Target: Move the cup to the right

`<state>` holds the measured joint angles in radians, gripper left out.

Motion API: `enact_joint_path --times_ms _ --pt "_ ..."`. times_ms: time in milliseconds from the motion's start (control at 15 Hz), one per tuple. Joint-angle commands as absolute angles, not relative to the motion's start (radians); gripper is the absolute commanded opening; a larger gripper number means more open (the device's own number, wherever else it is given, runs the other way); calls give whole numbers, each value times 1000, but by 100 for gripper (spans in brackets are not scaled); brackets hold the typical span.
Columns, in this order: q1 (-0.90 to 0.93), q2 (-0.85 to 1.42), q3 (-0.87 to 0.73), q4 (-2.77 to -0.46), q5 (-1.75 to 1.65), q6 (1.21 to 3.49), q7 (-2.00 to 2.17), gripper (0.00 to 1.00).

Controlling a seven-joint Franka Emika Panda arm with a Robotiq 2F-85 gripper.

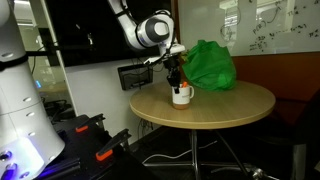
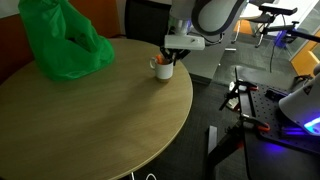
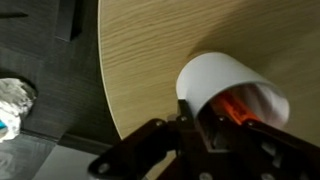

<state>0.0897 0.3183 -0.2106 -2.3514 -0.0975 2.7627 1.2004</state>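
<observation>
The cup [image 1: 181,96] is a small white mug with an orange-red object inside. It stands near the edge of the round wooden table [image 1: 235,108], also seen in an exterior view [image 2: 163,69]. My gripper [image 1: 177,80] comes down onto it from above [image 2: 172,56]. In the wrist view the cup [image 3: 225,82] fills the lower right, and the black jaws [image 3: 213,118] close on its rim wall. The cup's handle is hard to make out.
A large green bag [image 1: 211,64] lies on the table just behind the cup, also visible in an exterior view [image 2: 60,42]. The table edge [image 3: 104,70] runs close beside the cup, with dark floor below. Robot bases and cables stand around the table [image 2: 250,110].
</observation>
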Motion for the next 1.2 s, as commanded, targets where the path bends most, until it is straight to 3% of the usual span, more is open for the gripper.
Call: enact_joint_path --times_ms 0,333,467,733,1133 --pt "102 308 -233 -2348 -84 2782 1204 51" --pt "116 237 -252 -2333 -114 2721 1219 90" --pt "113 199 -246 -2311 -133 2597 1232 99" --pt "96 104 -215 -2279 -281 2335 1339 100" --pt "35 -68 -119 -2324 -312 2297 1280 100"
